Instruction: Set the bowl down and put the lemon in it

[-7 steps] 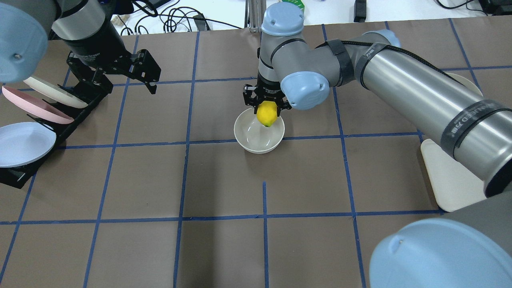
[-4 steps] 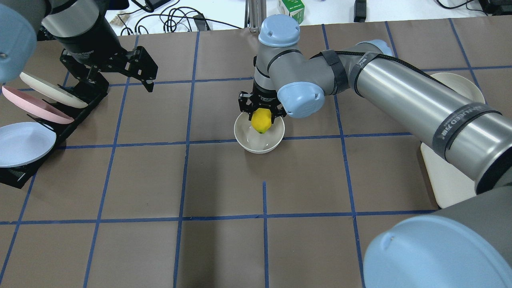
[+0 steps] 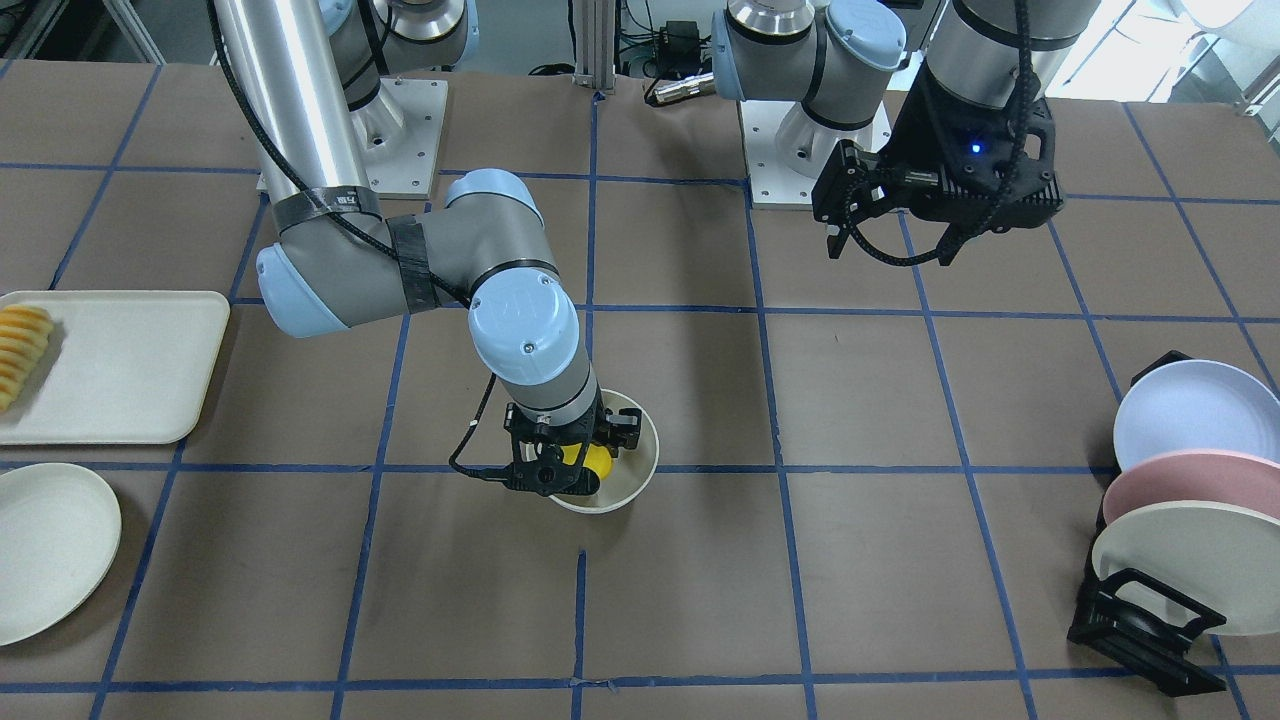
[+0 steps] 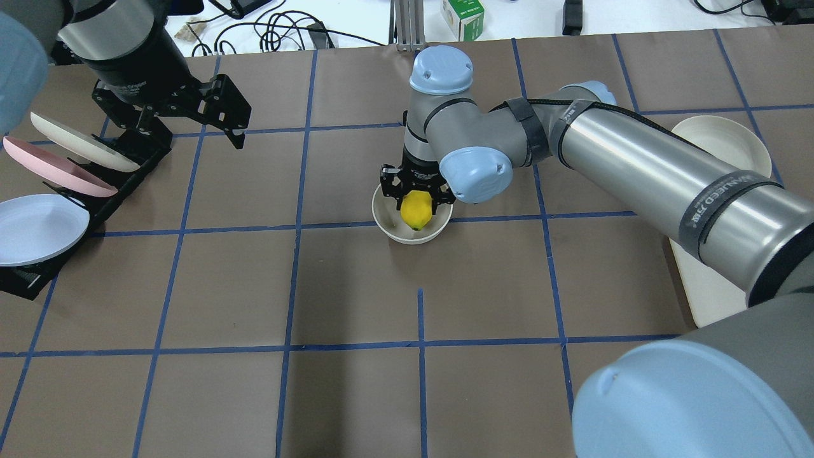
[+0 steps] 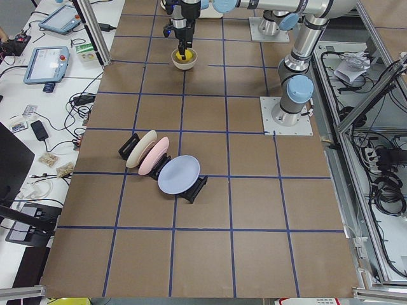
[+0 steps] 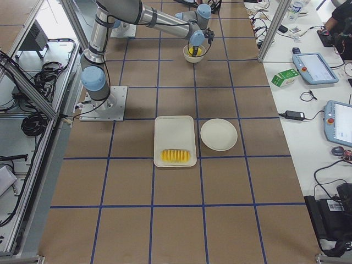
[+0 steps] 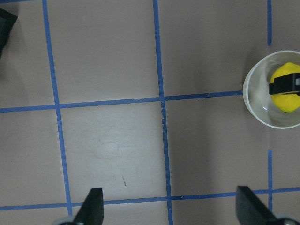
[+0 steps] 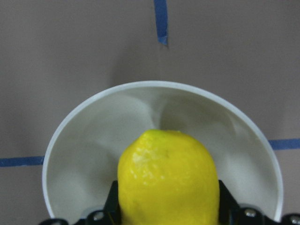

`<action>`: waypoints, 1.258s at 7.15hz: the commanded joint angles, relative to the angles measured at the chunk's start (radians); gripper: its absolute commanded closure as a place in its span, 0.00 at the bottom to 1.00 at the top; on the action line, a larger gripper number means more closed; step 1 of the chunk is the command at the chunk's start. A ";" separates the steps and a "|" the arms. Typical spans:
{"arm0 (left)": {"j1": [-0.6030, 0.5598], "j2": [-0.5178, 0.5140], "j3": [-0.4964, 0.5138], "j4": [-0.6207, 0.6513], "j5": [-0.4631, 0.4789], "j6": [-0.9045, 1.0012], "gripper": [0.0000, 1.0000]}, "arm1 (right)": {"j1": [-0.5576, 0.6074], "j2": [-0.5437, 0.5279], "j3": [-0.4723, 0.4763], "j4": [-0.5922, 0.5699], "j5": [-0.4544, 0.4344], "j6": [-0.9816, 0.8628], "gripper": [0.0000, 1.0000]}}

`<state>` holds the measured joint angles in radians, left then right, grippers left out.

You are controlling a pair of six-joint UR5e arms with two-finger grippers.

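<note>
You see the lemon pinched between the fingers of the right pincer, stem end down and low inside the bowl. The bowl sits on the table straight beneath that pincer, its rim ringing the fingertips, though you cannot tell whether the lemon touches the bowl's floor. Your left pincer hangs with its fingers spread wide, the bowl well off to one side of it and the rack of plates well off to the other.
</note>
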<state>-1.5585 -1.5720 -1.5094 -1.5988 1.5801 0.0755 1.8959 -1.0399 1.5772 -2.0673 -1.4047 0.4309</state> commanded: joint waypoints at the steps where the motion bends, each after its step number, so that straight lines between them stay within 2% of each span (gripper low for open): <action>1: 0.000 0.006 0.008 0.000 0.001 0.001 0.00 | 0.002 0.009 0.003 0.000 0.004 0.000 0.79; 3: 0.000 0.012 0.005 0.002 0.001 0.001 0.00 | 0.002 0.011 0.016 0.000 0.021 0.002 0.54; 4: 0.001 0.001 0.006 0.010 0.000 0.000 0.00 | 0.002 0.009 0.018 0.000 0.020 0.003 0.29; 5: 0.000 0.000 -0.008 0.025 0.001 0.000 0.00 | 0.002 0.006 0.017 -0.002 0.021 0.002 0.14; 6: -0.002 0.007 -0.011 0.025 0.003 0.001 0.00 | 0.002 -0.002 0.017 -0.001 0.021 0.002 0.04; 7: 0.000 0.003 -0.017 0.023 0.003 0.004 0.00 | 0.000 -0.006 0.007 0.000 0.018 0.002 0.00; 9: 0.000 -0.028 -0.040 0.042 -0.006 0.010 0.00 | -0.021 -0.093 0.001 0.038 0.001 -0.001 0.00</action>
<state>-1.5588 -1.5823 -1.5357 -1.5700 1.5782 0.0854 1.8907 -1.0805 1.5817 -2.0553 -1.3955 0.4313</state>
